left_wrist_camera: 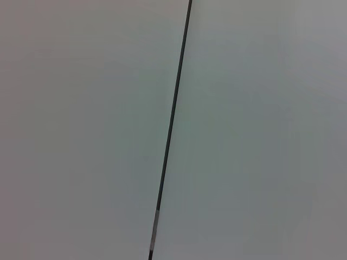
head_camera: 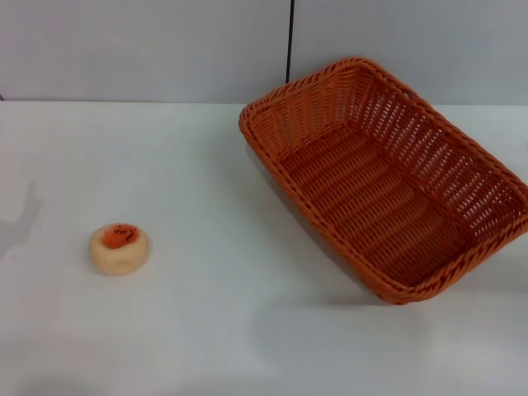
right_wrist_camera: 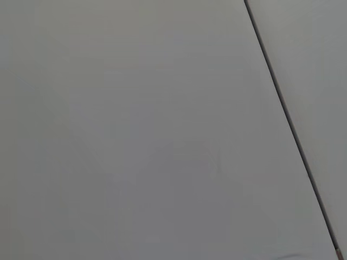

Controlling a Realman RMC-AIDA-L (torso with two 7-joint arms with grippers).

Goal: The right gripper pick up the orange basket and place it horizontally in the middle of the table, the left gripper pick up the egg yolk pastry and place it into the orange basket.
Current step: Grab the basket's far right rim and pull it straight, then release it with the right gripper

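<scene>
Background only. Pale grey wall (head_camera: 140, 49) runs behind the work surface, built of flat panels. One thin dark vertical seam (head_camera: 290, 40) splits it — seen just right of centre in the head view. Same seam (left_wrist_camera: 171, 130) crosses the left wrist view on a slant; right wrist view catches it (right_wrist_camera: 287, 114) too — otherwise plain grey panel (right_wrist_camera: 135, 130).
</scene>
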